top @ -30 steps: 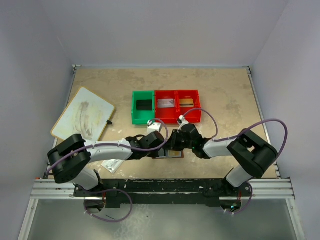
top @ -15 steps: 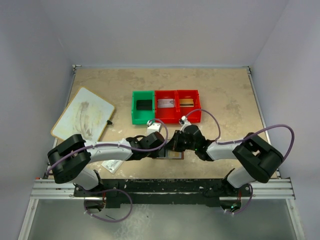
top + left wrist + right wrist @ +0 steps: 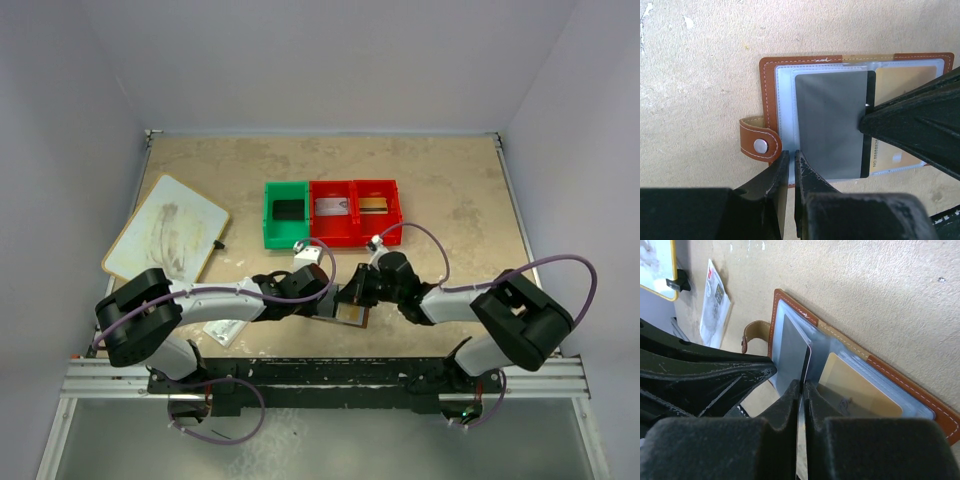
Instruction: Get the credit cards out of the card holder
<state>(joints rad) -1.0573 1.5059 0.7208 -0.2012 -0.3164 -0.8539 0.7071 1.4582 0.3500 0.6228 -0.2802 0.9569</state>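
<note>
The card holder (image 3: 769,85) lies open on the table, brown leather with a stud tab at its left and clear bluish pockets. A grey card (image 3: 830,125) sticks partway out of a pocket toward the right. My right gripper (image 3: 802,385) is shut on that card's edge, and the card (image 3: 792,350) stands between its fingers. A gold card (image 3: 895,85) sits in the neighbouring pocket. My left gripper (image 3: 791,157) is shut on the holder's near edge beside the stud tab. From above, both grippers meet over the card holder (image 3: 352,314), near the table's front.
A green bin (image 3: 286,212) holding a black card and two red bins (image 3: 333,210) (image 3: 376,207) holding cards stand behind the grippers. A whiteboard (image 3: 168,228) with a marker lies at the left. A paper slip (image 3: 225,330) lies by the left arm.
My right gripper has closed on the grey card and drawn back to the right, and the card has come partway out. The left gripper has stayed put.
</note>
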